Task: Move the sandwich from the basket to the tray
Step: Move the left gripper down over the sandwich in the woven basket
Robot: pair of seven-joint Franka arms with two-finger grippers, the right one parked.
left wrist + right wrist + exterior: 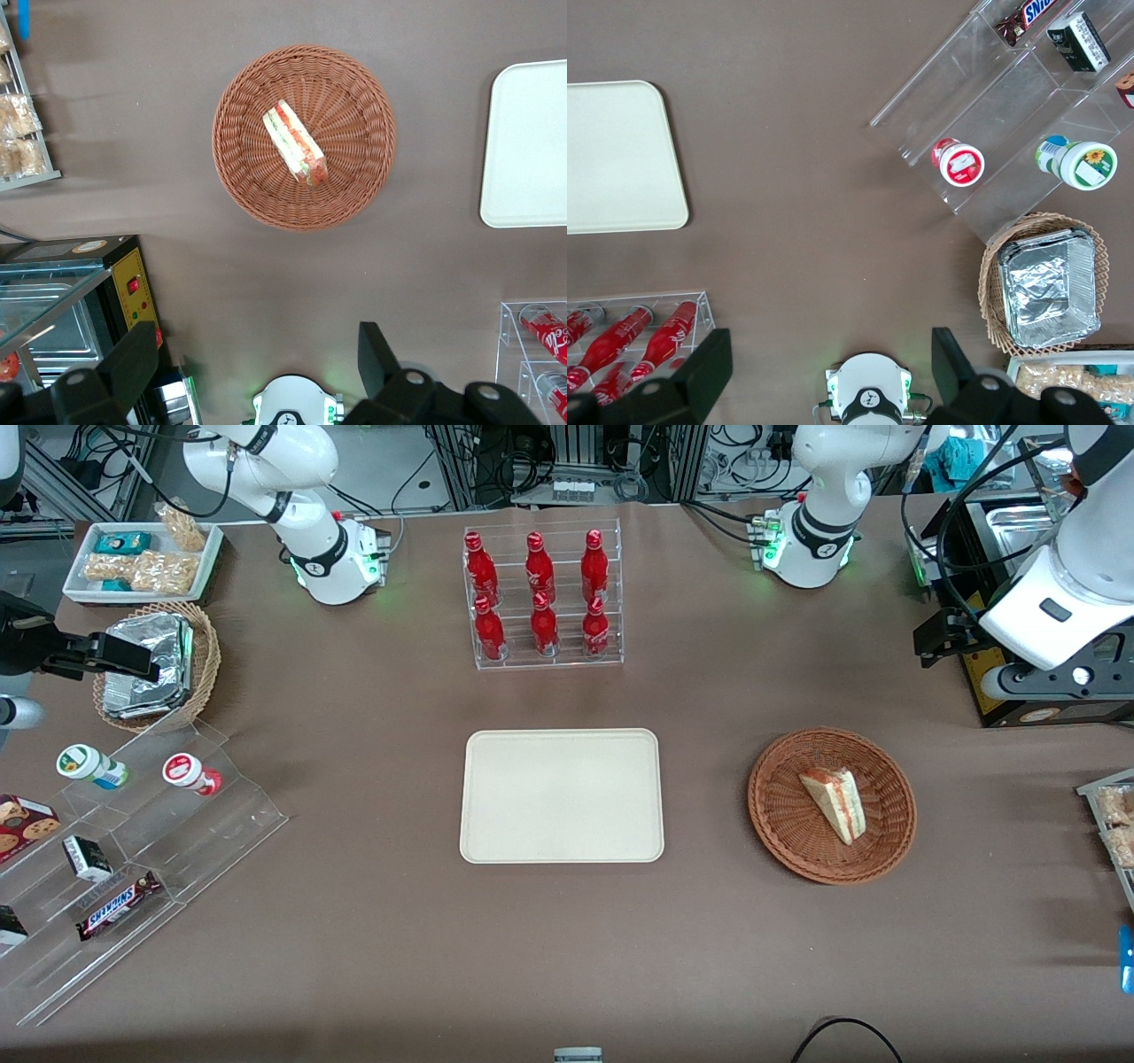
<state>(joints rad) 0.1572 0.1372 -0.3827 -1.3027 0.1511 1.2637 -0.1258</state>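
Note:
The sandwich [834, 804] [295, 142], a pale wedge with red and green filling, lies in the reddish-brown woven basket [780, 815] [239, 168]. The cream tray [561, 795] [532, 142] [616, 159] sits bare beside the basket, toward the parked arm's end. My left gripper [930, 642] [257, 359] hangs well above the table, farther from the front camera than the basket and off toward the working arm's end. It is open, its fingers [133, 363] wide apart with nothing between them.
A black appliance with a yellow panel [1019, 691] [89, 292] stands close to the gripper. A clear rack of red bottles [542, 598] stands farther from the front camera than the tray. A rack of snack packets [1112, 824] sits at the working arm's table edge.

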